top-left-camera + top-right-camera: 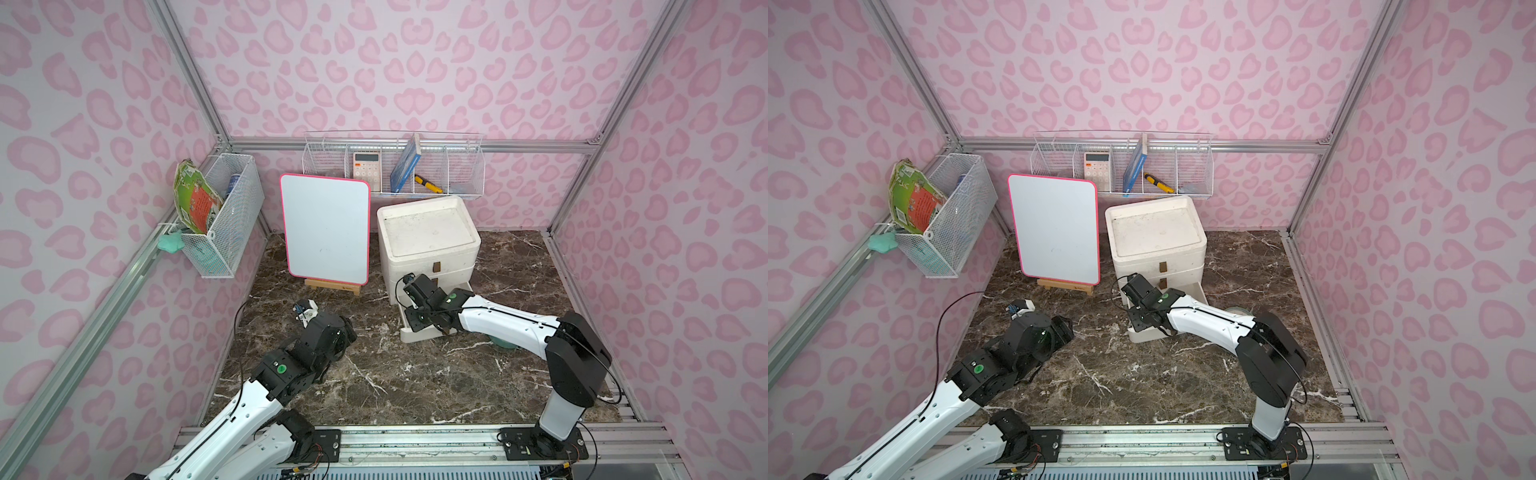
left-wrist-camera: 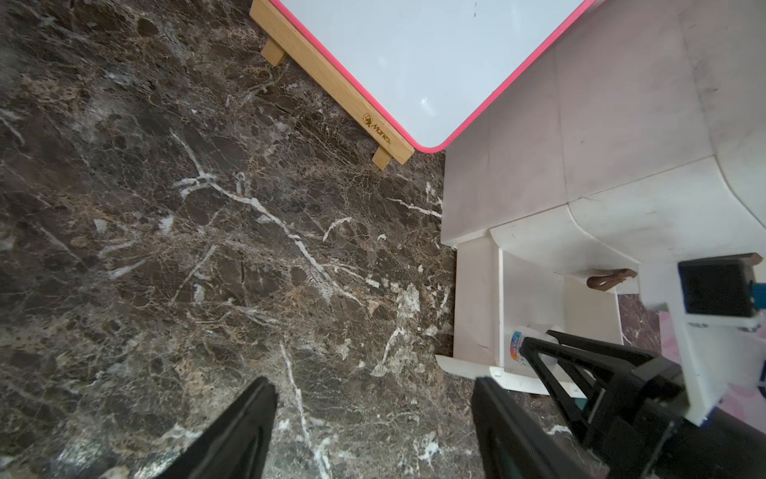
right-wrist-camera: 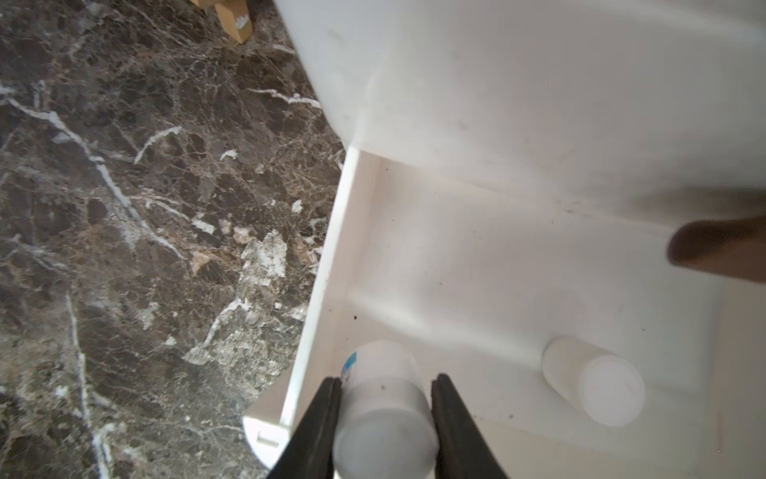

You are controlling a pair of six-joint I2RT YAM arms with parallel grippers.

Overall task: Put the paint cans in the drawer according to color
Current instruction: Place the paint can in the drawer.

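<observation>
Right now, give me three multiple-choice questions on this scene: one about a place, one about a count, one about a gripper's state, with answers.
1. Where is the right gripper?
A. above the whiteboard
B. at the pulled-out drawer
C. inside the wall basket

2. How many white paint cans show in the right wrist view?
A. one
B. four
C. two

3. What state is the left gripper in?
A. open, holding nothing
B. shut on a green can
C. shut on a pink can

Answers:
1 B: the right wrist view shows the right gripper reaching over the drawer's floor.
2 C: the held white can sits between the right gripper's fingers, and the second white can rests on the drawer floor.
3 A: the left gripper's fingers stand wide apart over the bare marble table.
</observation>
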